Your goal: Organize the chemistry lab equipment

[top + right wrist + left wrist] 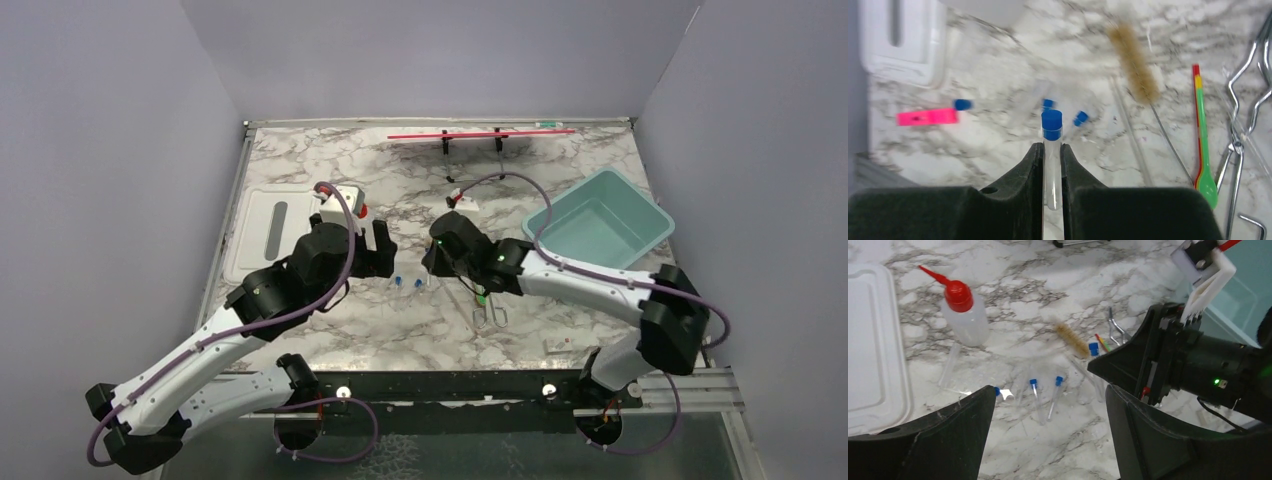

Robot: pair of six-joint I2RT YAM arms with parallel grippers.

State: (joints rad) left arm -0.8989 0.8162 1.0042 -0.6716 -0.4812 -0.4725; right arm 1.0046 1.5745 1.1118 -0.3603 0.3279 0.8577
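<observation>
My right gripper (1051,147) is shut on a blue-capped clear tube (1051,127) and holds it above the marble table; in the top view it is at mid-table (438,262). Other blue-capped tubes (1034,392) lie below it. A tan brush (1133,65), a green-handled tool (1203,150), metal forceps (1243,125) and a thin clear rod (1129,127) lie to the right. My left gripper (1048,407) is open and empty above the tubes. The squeeze bottle (966,315) with a red nozzle stands to its left.
A teal bin (640,235) sits at the right. A white lid (262,228) lies at the left. A pink strip (927,117) lies near it. A long red rod on a black stand (480,133) is at the back. The two grippers are close together.
</observation>
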